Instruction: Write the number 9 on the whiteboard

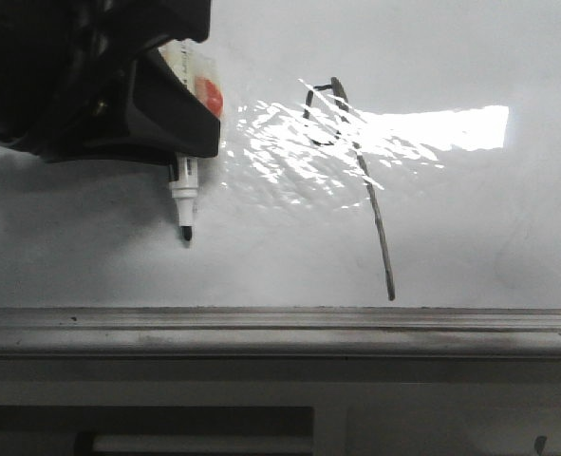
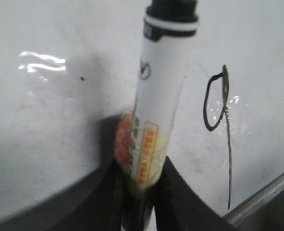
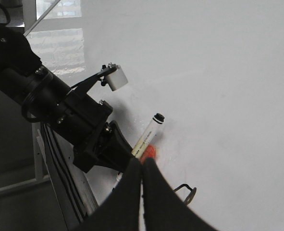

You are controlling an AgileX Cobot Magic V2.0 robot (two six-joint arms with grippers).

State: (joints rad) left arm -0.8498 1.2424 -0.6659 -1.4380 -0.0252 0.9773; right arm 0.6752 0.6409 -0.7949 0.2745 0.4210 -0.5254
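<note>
Surface: glossy whiteboard (image 1: 489, 218), glare
Drawing: number 9 (image 1: 361, 171), right of marker (image 1: 186, 195)
Left gripper (image 2: 142, 185): clamped on marker
Right gripper (image 3: 142, 168): fingers pressed together, empty

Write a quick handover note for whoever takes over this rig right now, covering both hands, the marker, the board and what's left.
Left hand: shut on the marker, tip pointing at the whiteboard, left of the 9; contact unclear.
Right hand: shut, empty, held in front of the board.
Done: the 9 is drawn, loop on top, long slanted tail ending near the grey rail.
Left: probably just pull the marker away.
</note>
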